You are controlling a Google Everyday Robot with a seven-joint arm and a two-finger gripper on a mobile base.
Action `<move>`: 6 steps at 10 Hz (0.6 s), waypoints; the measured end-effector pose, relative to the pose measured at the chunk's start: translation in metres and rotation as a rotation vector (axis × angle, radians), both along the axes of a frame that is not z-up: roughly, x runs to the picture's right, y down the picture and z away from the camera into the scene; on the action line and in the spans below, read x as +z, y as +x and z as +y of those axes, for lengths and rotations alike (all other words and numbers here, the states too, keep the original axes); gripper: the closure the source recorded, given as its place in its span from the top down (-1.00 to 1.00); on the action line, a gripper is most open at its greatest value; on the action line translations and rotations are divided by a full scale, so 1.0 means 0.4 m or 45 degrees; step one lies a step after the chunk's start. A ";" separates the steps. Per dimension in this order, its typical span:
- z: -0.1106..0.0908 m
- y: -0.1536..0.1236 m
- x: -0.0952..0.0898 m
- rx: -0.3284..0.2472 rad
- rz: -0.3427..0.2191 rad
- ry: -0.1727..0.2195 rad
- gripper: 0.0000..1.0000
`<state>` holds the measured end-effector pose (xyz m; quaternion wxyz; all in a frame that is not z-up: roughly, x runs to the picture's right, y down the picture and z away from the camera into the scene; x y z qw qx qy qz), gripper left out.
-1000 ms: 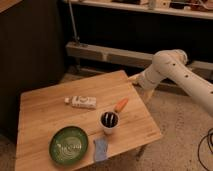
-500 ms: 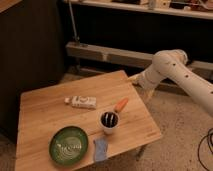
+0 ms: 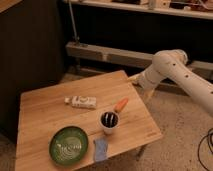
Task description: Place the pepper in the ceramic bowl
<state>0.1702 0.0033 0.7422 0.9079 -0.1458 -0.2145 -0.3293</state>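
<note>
The orange pepper (image 3: 120,104) lies on the wooden table (image 3: 45,117), near its right edge, just behind the white cup (image 3: 109,121). The dark-green ceramic bowl (image 3: 68,145) sits at the table's front left, with nothing in it. My white arm comes in from the right and bends down toward the table's far right corner. The gripper (image 3: 134,78) hangs there, just off the table edge and a little above and behind the pepper, not touching it.
A white bottle (image 3: 81,102) lies on its side in the middle of the table. A blue sponge (image 3: 100,149) lies to the right of the bowl, near the front edge. A dark cabinet stands to the left, and shelves and a low rail (image 3: 105,52) run behind.
</note>
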 end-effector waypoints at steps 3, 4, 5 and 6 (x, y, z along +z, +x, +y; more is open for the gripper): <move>0.003 0.001 0.004 -0.004 0.003 -0.004 0.60; 0.009 -0.010 0.016 -0.017 0.003 -0.015 0.60; 0.022 -0.030 0.042 -0.033 0.000 -0.032 0.60; 0.047 -0.059 0.086 -0.057 -0.007 -0.056 0.60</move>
